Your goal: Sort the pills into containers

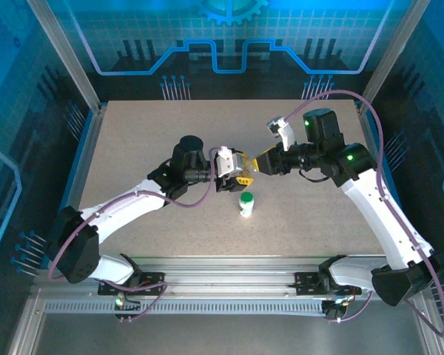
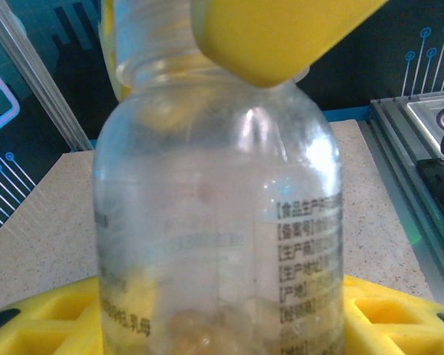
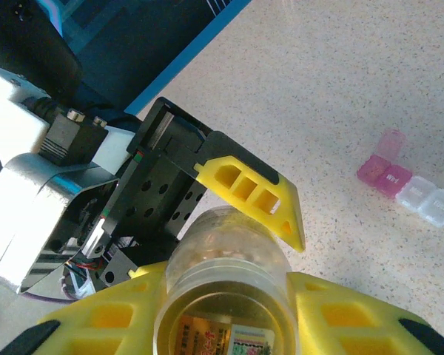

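A clear, amber-tinged vial (image 1: pixel 251 166) with printed text hangs above the table between both arms. Round amber pills (image 2: pixel 200 329) lie in its base. My left gripper (image 1: pixel 240 171) is shut on the vial's body (image 2: pixel 222 222), its yellow fingers (image 2: pixel 52 318) on either side. My right gripper (image 1: pixel 263 162) is shut on the vial's top end (image 3: pixel 222 296); one of its fingers (image 2: pixel 274 37) presses the neck. The white bottle with a green cap (image 1: pixel 246 203) stands upright just in front of both grippers. The pink-and-clear box (image 3: pixel 411 188) lies on the table, one pink lid raised.
The speckled table (image 1: pixel 148 140) is walled by an aluminium frame and blue panels. A metal rail (image 1: pixel 229 266) runs along the near edge by the arm bases. The left gripper's black body and yellow finger (image 3: pixel 255 196) sit close behind the vial.
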Controlling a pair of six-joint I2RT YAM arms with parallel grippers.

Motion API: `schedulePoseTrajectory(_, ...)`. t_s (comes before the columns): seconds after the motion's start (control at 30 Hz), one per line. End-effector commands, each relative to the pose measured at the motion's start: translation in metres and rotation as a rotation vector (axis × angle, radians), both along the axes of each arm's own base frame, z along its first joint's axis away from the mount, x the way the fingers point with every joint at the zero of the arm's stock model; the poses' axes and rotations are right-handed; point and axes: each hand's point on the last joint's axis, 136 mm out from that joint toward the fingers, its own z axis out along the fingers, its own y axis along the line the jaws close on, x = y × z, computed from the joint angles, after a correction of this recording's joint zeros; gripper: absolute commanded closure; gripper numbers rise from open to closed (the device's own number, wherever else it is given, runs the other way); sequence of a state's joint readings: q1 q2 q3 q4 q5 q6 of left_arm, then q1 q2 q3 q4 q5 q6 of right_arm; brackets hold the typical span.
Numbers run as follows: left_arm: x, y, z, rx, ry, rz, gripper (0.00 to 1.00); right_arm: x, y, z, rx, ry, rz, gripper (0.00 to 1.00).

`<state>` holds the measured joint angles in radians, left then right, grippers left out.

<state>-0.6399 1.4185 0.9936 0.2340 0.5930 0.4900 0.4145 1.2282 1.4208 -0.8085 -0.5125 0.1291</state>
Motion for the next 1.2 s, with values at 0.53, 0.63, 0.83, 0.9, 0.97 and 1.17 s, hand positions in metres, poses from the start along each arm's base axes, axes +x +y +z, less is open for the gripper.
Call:
schedulePoseTrajectory(0.53, -0.009, -0.003, 0.011, -0.053, 0.018, -0.018, 0.96, 0.005, -0.006, 0.024, -0.069, -0.263, 0.04, 0.42)
schedulePoseTrajectory(0.63, -0.001, -0.001, 0.013, -0.097, 0.02, 0.034, 1.0, 0.01, -0.008, 0.037, -0.048, -0.274, -0.001, 0.29)
schedulePoseTrajectory(0.83, 0.024, 0.007, 0.016, -0.207, 0.051, 0.191, 1.0, 0.027, -0.02, 0.064, 0.039, -0.236, -0.224, 0.29)
schedulePoseTrajectory(0.9, 0.033, 0.009, 0.02, -0.256, 0.074, 0.244, 1.0, 0.031, -0.024, 0.069, 0.074, -0.199, -0.33, 0.31)
schedulePoseTrajectory(0.97, 0.049, 0.016, 0.027, -0.322, 0.12, 0.34, 1.0, 0.033, -0.021, 0.068, 0.089, -0.181, -0.389, 0.35)
schedulePoseTrajectory(1.17, 0.056, 0.013, 0.03, -0.389, 0.137, 0.347, 1.0, 0.049, -0.012, 0.055, 0.079, -0.14, -0.499, 0.39)
